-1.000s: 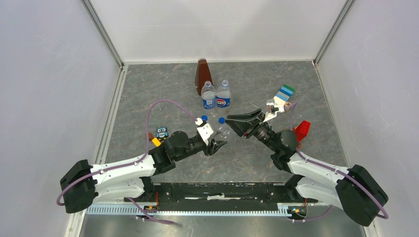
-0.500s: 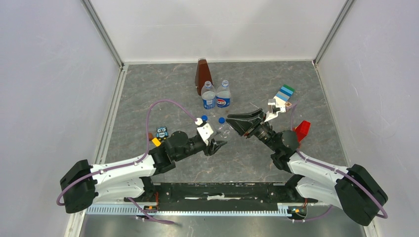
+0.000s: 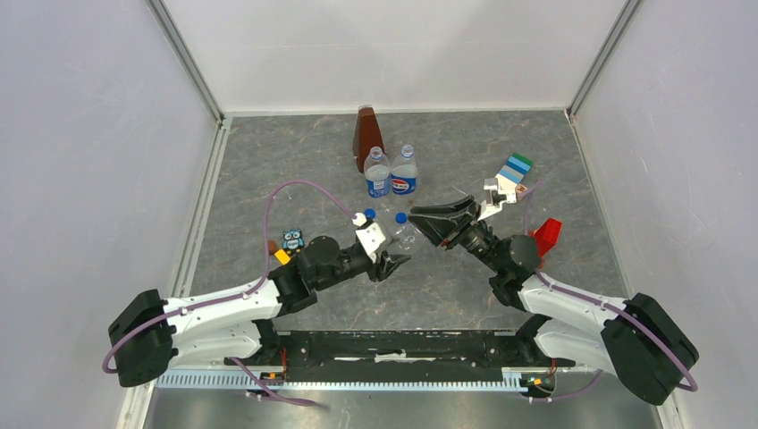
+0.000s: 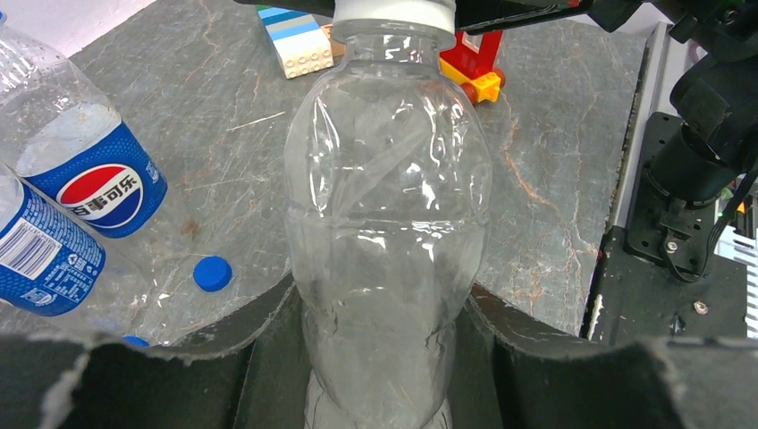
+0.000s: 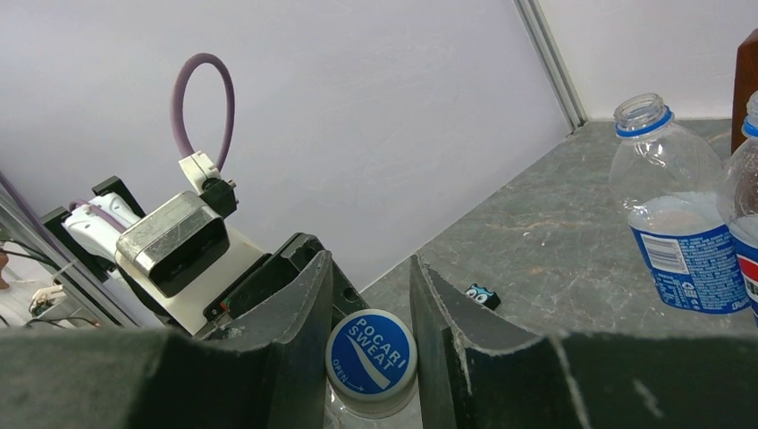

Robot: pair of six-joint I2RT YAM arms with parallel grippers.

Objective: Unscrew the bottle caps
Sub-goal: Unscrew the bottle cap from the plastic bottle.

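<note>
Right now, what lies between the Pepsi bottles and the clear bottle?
Two loose blue caps lie flat between the Pepsi bottles and the clear bottle. The top external view shows them best.

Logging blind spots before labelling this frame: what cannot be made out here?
- Small clear unlabelled plastic bottle, base: left wrist view, left gripper hides it.
- White blue-marked plastic cap, sides: right wrist view, right gripper covers them.
- Blue-labelled clear bottle: right wrist view, right edge cuts it.
</note>
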